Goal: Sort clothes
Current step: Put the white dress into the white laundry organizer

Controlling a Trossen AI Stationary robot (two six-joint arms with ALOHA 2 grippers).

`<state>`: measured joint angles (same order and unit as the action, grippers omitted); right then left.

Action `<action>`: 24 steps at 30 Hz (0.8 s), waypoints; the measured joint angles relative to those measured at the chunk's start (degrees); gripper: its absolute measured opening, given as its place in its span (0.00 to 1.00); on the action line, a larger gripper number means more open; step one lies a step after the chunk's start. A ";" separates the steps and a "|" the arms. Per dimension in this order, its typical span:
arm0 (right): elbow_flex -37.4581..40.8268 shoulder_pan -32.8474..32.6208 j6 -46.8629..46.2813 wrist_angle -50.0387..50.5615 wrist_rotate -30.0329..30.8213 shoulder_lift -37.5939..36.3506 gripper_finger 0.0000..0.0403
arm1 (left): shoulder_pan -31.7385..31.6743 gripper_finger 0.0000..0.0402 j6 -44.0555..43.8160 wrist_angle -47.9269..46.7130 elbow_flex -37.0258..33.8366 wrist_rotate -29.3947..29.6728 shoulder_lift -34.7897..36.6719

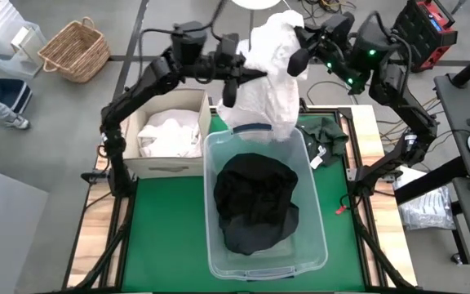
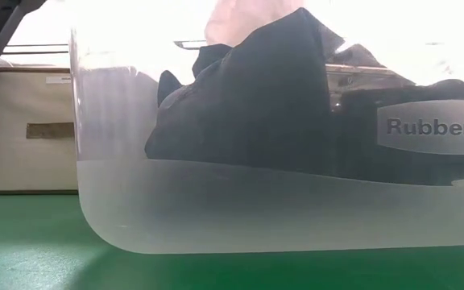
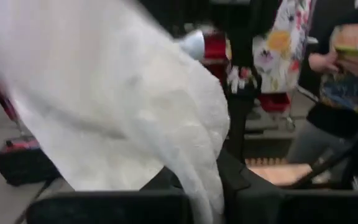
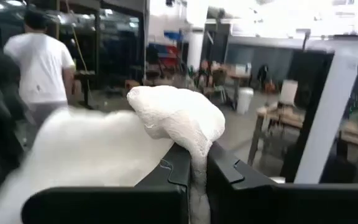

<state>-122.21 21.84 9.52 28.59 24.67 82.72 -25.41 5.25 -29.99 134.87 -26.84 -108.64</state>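
High view first: the green surface (image 1: pixel 170 245) carries a clear plastic tub (image 1: pixel 315 245) down its middle, reaching toward the near edge, with a heap of black clothes (image 1: pixel 255 204) inside. A beige cardboard box (image 1: pixel 170 167) sits at the surface's far left corner, just beside the tub, holding white clothes (image 1: pixel 170 135). A dark green garment (image 1: pixel 329 135) lies crumpled near the far right corner, beside the tub.

Raised above the tub's far end hangs a white garment (image 1: pixel 272 73), stretched between the two arms. The left end effector (image 1: pixel 237 75) is clamped on its left side; in the left wrist view the cloth (image 3: pixel 123 106) runs down between the dark fingers (image 3: pixel 166 186). The right end effector (image 1: pixel 300 51) is clenched on the garment's upper right; its wrist view shows a bunched fold (image 4: pixel 179 118) pinched between the fingers (image 4: pixel 225 171).

Judging by the sorted piles, the step in hand is carrying this white piece to its place. White things are in the box, dark ones in the tub, so the next move likely calls for the right gripper to release the cloth and the left arm alone to swing toward the far left corner, keep the hanging cloth clear of the tub's rim, and let go only once it is over the box. The green garment is not yet sorted.
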 joint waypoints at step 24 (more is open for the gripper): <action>0.52 1.21 -14.95 32.29 -0.58 -0.04 0.41 | -1.84 0.00 -3.90 3.68 0.11 28.61 17.35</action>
<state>-121.70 23.05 -5.44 60.88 24.09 82.67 -27.25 1.35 -26.31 134.98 1.78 -91.29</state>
